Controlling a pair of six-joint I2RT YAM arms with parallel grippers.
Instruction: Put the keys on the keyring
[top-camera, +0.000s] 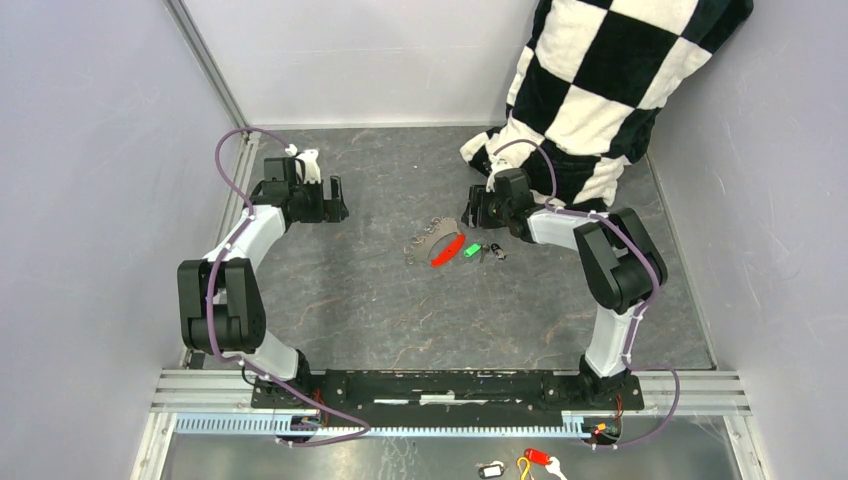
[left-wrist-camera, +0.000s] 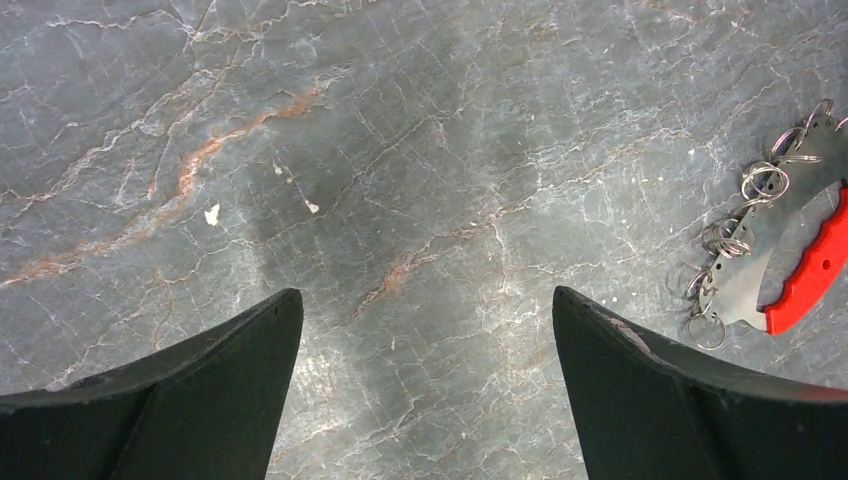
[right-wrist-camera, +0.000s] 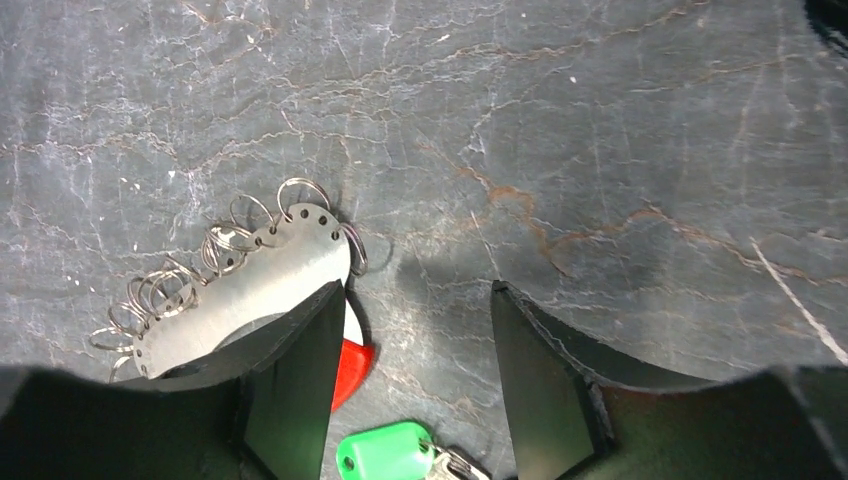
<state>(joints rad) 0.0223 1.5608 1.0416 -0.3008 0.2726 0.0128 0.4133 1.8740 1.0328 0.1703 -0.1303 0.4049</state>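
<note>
Keyring (right-wrist-camera: 250, 285) looks thin, stiff, light, slippery, lies flat: you take it by edge. Right gripper (right-wrist-camera: 415, 292) half-open, empty; left gripper (left-wrist-camera: 428, 293) wide open, empty

No readable text, labels, brands or numbers in any view. Red handle (top-camera: 447, 250), green key (right-wrist-camera: 385, 452) and keyring (right-wrist-camera: 240, 285) show plain surfaces, no legible print.
</note>
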